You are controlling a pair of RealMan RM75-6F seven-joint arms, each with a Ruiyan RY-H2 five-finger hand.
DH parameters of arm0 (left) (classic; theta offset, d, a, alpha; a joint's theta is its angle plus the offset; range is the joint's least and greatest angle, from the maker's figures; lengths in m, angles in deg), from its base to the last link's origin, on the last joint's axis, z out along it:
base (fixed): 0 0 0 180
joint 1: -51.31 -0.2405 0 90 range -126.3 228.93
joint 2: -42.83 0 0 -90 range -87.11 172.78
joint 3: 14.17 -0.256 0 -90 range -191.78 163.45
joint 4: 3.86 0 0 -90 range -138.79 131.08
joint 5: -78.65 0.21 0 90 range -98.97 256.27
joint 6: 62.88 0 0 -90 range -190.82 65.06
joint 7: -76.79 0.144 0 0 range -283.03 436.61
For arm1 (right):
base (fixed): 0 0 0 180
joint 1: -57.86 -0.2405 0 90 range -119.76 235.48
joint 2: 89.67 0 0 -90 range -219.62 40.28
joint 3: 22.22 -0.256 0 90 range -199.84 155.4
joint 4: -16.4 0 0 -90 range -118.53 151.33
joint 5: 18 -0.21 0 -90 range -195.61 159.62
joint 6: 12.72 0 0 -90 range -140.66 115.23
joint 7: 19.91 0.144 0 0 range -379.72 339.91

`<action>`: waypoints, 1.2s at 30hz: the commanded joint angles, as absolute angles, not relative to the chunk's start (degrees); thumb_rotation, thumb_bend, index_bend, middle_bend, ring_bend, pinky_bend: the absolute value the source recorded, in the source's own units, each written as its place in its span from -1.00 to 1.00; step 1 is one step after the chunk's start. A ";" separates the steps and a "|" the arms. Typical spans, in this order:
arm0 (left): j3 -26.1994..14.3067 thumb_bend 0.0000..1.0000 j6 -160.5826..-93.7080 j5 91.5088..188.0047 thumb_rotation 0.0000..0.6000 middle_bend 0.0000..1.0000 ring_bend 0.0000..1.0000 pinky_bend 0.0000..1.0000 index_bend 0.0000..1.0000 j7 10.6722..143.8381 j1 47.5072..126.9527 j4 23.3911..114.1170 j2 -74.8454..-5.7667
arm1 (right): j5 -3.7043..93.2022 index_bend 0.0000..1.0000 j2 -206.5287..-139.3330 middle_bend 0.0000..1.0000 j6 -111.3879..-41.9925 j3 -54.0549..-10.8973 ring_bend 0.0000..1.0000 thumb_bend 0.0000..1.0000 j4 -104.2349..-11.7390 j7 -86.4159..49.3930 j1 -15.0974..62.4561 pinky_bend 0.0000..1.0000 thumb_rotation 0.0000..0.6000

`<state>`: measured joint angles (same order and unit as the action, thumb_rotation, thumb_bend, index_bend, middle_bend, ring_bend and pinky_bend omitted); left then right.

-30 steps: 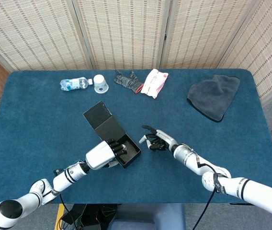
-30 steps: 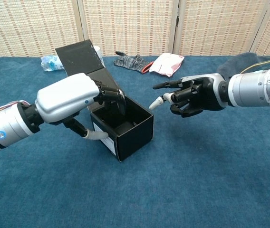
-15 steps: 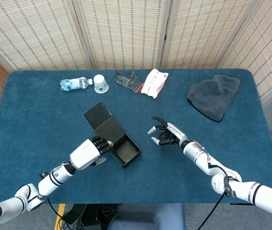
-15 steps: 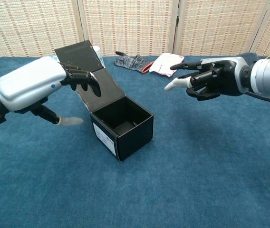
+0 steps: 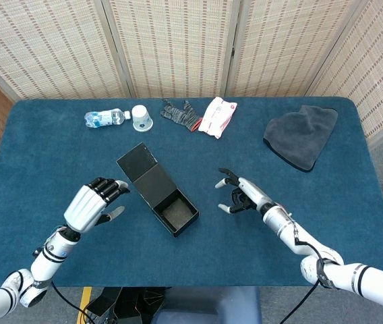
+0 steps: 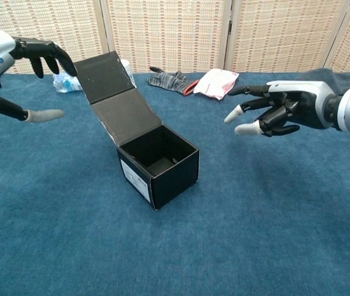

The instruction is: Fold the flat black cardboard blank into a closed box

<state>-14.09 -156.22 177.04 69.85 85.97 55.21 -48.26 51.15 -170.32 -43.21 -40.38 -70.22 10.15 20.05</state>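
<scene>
Black box [image 5: 166, 200] stands upright on the blue bench [image 5: 56, 155], at the middle of the surface. Four walls are formed and the top is open; the interior is visible in both views. A white label shows on its near-left wall in the chest view. The lid flap [image 6: 116, 95] is hinged at the far-left wall and leans back away from the opening, with its end panel creased upward.

Left robot hand [image 5: 92, 205] is left of the box and apart from it, raised off the bench. Fingers are spread and slightly curled, and it holds nothing. In the chest view it appears at the upper left edge [image 6: 15, 58], only partly in frame.

Right robot hand [image 5: 241, 194] is right of the box and apart from it, also off the bench. Fingers are spread with pale fingertips [image 6: 246, 129] pointing toward the box. It holds nothing.

Along the far edge of the bench, from left to right: a plastic bottle [image 5: 104, 118] lying on its side, a white cup [image 5: 141, 118] just beside it, a dark glove [image 5: 181, 113], a white and red packet [image 5: 217, 116], and, well apart to the right, a grey cloth [image 5: 301, 135]. Woven screens [image 5: 178, 44] stand behind the bench.
</scene>
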 commanded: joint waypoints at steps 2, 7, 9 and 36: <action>-13.37 -0.64 -157.10 176.51 1.00 -0.24 -0.23 -0.07 -0.26 69.79 84.84 55.91 -47.08 | 51.23 -1.00 -171.31 -0.49 -42.61 -38.52 0.51 -0.44 -70.89 10.13 19.23 0.97 1.00; -12.28 -0.64 -158.19 175.25 1.00 -0.24 -0.24 -0.07 -0.26 69.45 83.08 56.40 -46.27 | 51.35 -1.00 -174.34 -0.49 -43.69 -38.27 0.51 -0.39 -71.05 12.94 19.19 0.97 1.00; -12.15 -0.64 -158.37 175.02 1.00 -0.24 -0.24 -0.07 -0.26 69.42 82.50 56.26 -45.88 | 51.32 -1.00 -175.22 -0.49 -43.61 -38.14 0.51 -0.39 -71.27 14.03 19.10 0.97 1.00; -12.25 -0.64 -153.35 171.17 1.00 -0.33 -0.12 0.04 -0.42 61.45 76.89 62.43 -38.62 | 56.34 -1.00 -176.40 -0.49 -51.50 -35.78 0.49 -0.37 -78.17 17.79 21.66 0.97 1.00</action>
